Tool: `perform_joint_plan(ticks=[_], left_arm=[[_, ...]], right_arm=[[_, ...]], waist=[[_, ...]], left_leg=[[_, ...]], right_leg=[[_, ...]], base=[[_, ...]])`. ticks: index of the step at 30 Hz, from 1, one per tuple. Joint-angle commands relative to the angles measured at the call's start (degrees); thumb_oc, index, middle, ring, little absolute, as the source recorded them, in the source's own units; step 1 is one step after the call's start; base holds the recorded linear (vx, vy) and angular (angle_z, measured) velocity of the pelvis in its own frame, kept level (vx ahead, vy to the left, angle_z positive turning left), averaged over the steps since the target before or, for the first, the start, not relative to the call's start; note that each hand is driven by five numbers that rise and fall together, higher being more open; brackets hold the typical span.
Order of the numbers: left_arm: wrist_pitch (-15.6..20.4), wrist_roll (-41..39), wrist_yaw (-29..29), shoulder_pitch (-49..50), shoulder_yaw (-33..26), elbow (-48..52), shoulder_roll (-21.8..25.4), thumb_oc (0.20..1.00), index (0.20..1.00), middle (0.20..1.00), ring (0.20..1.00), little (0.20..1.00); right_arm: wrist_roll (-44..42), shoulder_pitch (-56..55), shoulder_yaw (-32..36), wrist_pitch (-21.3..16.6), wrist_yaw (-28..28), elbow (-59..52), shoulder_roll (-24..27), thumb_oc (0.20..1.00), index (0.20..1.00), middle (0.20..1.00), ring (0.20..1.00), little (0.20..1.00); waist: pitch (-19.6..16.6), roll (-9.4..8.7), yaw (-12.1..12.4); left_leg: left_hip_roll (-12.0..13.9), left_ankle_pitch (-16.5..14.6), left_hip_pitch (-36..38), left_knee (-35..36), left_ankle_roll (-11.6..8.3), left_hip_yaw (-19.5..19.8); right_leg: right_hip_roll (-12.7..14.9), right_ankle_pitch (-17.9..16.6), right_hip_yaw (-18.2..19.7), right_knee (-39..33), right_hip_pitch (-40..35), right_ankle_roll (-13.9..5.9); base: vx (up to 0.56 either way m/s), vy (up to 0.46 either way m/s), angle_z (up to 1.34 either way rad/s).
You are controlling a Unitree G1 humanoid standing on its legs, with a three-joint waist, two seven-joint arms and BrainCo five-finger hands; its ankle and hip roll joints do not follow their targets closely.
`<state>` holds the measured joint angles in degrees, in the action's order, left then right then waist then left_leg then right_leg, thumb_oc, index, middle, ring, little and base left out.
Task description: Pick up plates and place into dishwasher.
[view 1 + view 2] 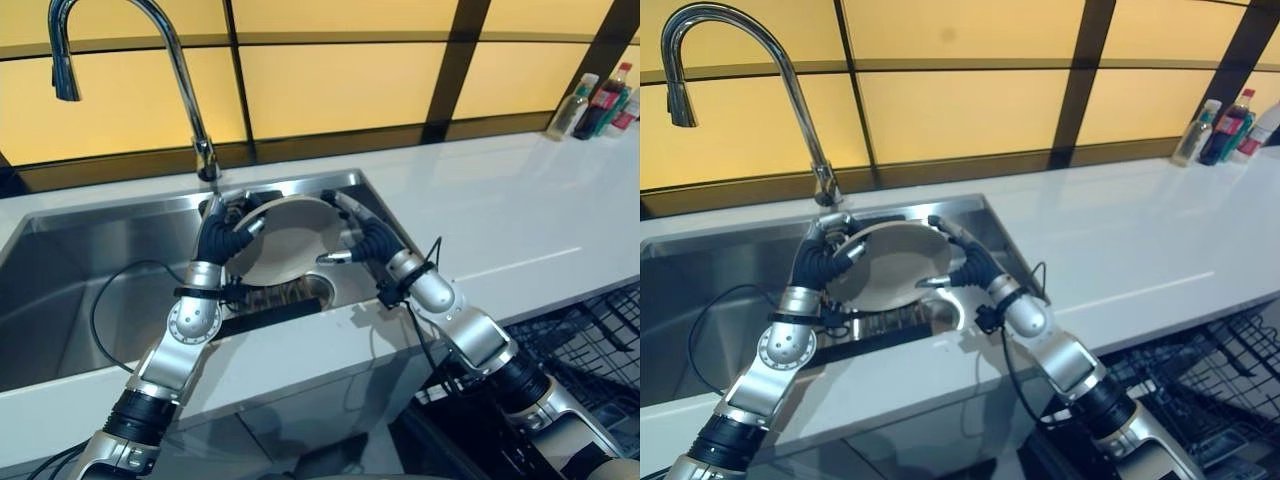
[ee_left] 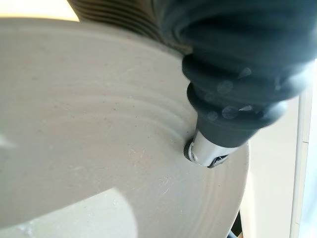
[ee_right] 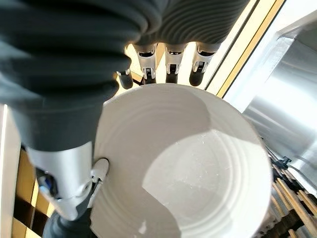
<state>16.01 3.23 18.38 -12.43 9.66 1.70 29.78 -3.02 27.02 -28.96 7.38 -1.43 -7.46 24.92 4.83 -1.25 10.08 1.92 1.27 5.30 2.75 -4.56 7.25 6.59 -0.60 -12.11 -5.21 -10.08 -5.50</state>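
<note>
Countertop of white stone runs round a steel sink with a tall curved faucet behind it, and bottles stand at the far right corner. Tilted above the sink's right end is a white plate, held in the left hand. Left hand pinches its left rim with curled fingers and thumb, while right hand is open at the right rim, not yet gripping it.
</note>
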Motion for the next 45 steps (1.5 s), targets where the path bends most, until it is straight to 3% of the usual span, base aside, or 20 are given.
perform_joint_plan(ticks=[1, 9, 24, 29, 37, 45], left_arm=[[2.8, -0.4, 0.5, -4.1, -2.7, 0.5, 0.7, 0.2, 0.2, 0.2, 0.2, 0.2], [4.6, 1.3, -1.4, -2.5, -2.4, 0.5, 0.6, 0.2, 0.2, 0.2, 0.2, 0.2], [5.8, 0.7, -5.5, -0.2, -3.9, 2.7, 4.0, 0.2, 0.2, 0.2, 0.2, 0.2], [6.3, 0.4, -6.4, -1.2, -2.8, 3.1, 3.6, 0.2, 0.2, 0.2, 0.2, 0.2], [6.0, 0.4, -9.6, -5.2, 1.2, 2.7, 2.8, 0.2, 0.2, 0.2, 0.2, 0.2], [5.2, -0.4, -10.9, -6.7, 4.1, 2.5, 1.5, 0.2, 0.2, 0.2, 0.2, 0.2]], right_arm=[[2.8, 1.4, -0.6, 0.1, 0.2, 0.0, 2.8, 1.0, 1.0, 1.0, 1.0, 1.0], [-0.6, 0.7, 4.8, -1.9, 13.2, 2.1, 0.6, 1.0, 1.0, 1.0, 1.0, 1.0], [-1.7, -3.3, 10.6, -2.9, 19.0, 3.4, 1.9, 1.0, 1.0, 1.0, 1.0, 1.0], [-2.6, -3.1, 9.2, -2.7, 15.4, 3.8, 1.3, 1.0, 1.0, 1.0, 1.0, 1.0], [-16.4, -0.3, 2.9, -5.9, -4.6, 3.2, 0.7, 1.0, 1.0, 1.0, 1.0, 1.0], [-17.7, 2.6, -1.4, -5.0, -9.2, 4.4, -1.5, 1.0, 1.0, 1.0, 1.0, 1.0]], waist=[[-3.3, -0.76, -0.6], [-3.1, -0.4, -0.6], [-3.6, 1.09, -0.9], [-3.8, 1.2, -1.0], [-3.4, 0.19, -0.7], [-3.4, -0.5, -0.2]], left_leg=[[-2.4, -3.5, -0.3, 0.8, 2.66, -3.1], [-2.2, -3.6, -0.3, 0.9, 2.71, -3.5], [-2.1, -3.5, 0.0, 1.2, 2.72, -3.8], [-2.2, -3.6, -0.2, 0.9, 2.74, -3.4], [-2.3, -3.8, -0.3, 0.2, 2.66, -2.9], [-2.2, -3.9, 0.0, 0.2, 2.7, -2.8]], right_leg=[[-1.8, 4.1, -2.2, 2.3, 2.0, 0.63], [-1.8, 3.9, -2.3, 2.1, 2.2, 0.64], [-1.3, 3.7, -2.1, 1.9, 2.0, 0.27], [-1.3, 3.7, -1.6, 1.9, 2.2, 0.3], [-1.4, 3.6, -1.9, 1.7, 1.9, 0.46], [-1.7, 3.7, -2.0, 1.7, 1.7, 0.69]], base=[[0.0, -0.006, 0.06], [0.01, 0.011, 0.06], [0.0, 0.009, 0.01], [0.02, 0.005, 0.01], [0.01, -0.006, 0.0], [0.02, -0.008, 0.03]])
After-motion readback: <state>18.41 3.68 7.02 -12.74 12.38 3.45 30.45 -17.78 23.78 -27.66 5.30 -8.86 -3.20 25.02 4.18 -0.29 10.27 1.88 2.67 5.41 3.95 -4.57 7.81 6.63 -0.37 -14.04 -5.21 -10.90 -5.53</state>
